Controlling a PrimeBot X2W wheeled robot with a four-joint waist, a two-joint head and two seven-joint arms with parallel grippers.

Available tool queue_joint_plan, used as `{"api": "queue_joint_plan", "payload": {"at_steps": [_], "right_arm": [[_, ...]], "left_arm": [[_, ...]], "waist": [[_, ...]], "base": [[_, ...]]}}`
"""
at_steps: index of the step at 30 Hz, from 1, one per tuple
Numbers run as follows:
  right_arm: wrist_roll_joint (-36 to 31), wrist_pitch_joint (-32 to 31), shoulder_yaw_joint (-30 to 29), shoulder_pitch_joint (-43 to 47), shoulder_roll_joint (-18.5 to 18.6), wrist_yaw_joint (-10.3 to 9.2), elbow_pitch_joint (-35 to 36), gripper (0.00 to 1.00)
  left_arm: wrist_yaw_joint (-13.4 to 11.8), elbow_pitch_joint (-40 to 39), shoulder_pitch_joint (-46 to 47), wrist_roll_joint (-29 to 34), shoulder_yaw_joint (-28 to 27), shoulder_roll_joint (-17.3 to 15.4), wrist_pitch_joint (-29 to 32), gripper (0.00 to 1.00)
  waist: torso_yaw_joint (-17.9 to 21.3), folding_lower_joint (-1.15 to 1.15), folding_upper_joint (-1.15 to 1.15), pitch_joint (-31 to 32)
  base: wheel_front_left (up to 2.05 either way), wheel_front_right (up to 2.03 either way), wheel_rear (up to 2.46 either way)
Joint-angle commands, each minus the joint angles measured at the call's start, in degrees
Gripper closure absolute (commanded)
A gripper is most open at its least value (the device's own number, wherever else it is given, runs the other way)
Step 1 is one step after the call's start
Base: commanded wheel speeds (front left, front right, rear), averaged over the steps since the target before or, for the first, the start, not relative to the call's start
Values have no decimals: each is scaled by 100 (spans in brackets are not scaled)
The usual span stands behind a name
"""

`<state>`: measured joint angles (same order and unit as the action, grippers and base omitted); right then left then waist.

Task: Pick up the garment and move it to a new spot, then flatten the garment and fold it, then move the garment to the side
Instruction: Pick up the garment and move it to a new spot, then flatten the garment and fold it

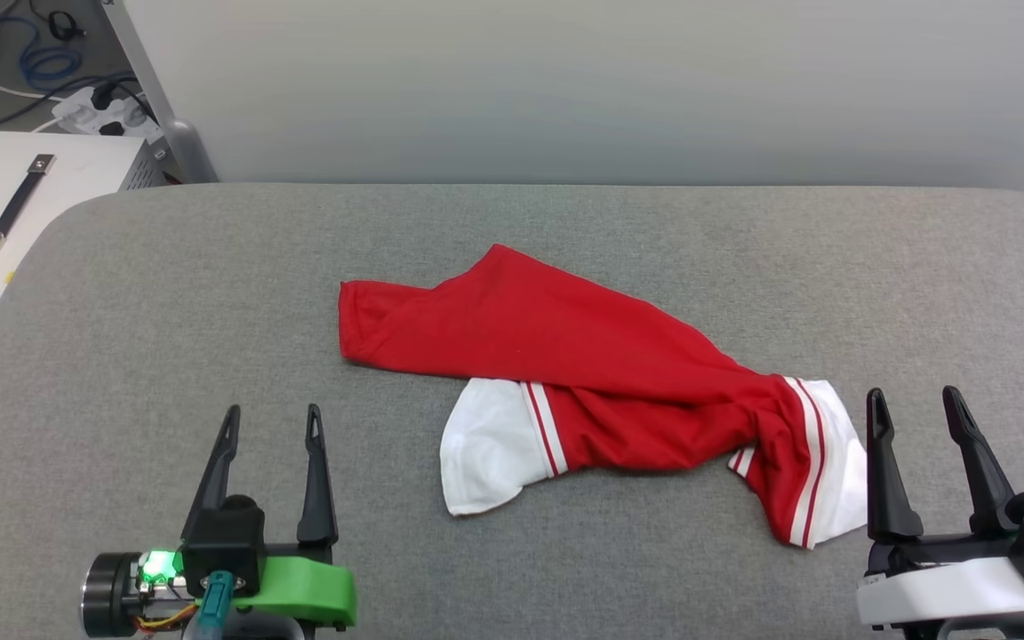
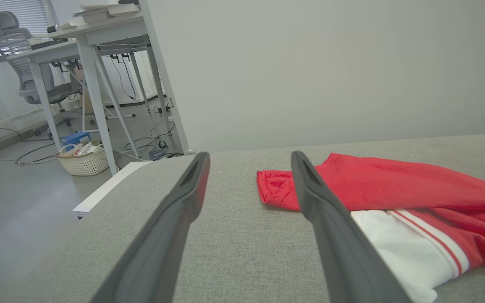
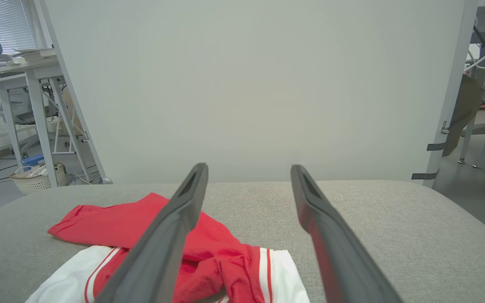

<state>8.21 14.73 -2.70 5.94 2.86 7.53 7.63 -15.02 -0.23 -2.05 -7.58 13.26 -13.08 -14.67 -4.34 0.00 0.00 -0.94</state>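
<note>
Grey fabric is covering the table across the whole middle of the frame, and at the lower left the left gripper is hovering well above it, fingers spread wide and gripping nothing. Moving to the centre, the garment is lying in a crumpled diagonal heap. Its red body is running from centre-left down toward the lower right, with one white sleeve poking out at the bottom centre and the other sitting just beside the right gripper. That one, at the lower right, is also hanging with fingers parted and empty. So we're looking at the very first step, the pick-up, not yet begun. The next move, I reckon, is calling for both arms reaching in, pinching the cloth at two well-separated edges, and lifting it clear without dragging a bunched fold.
</note>
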Motion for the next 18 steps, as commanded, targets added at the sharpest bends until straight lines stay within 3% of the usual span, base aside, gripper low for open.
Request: {"api": "queue_joint_plan", "payload": {"at_steps": [1,18], "right_arm": [[-44,27,19,84,2,-4,-39,0],[-26,27,47,183,2,-4,-220,0]], "left_arm": [[88,20,-112,90,-52,60,-32,0],[595,275,-288,426,-535,441,-32,0]], "waist": [[-9,0,0,18],[14,0,0,24]], "base": [[0,0,0],[0,0,0]]}}
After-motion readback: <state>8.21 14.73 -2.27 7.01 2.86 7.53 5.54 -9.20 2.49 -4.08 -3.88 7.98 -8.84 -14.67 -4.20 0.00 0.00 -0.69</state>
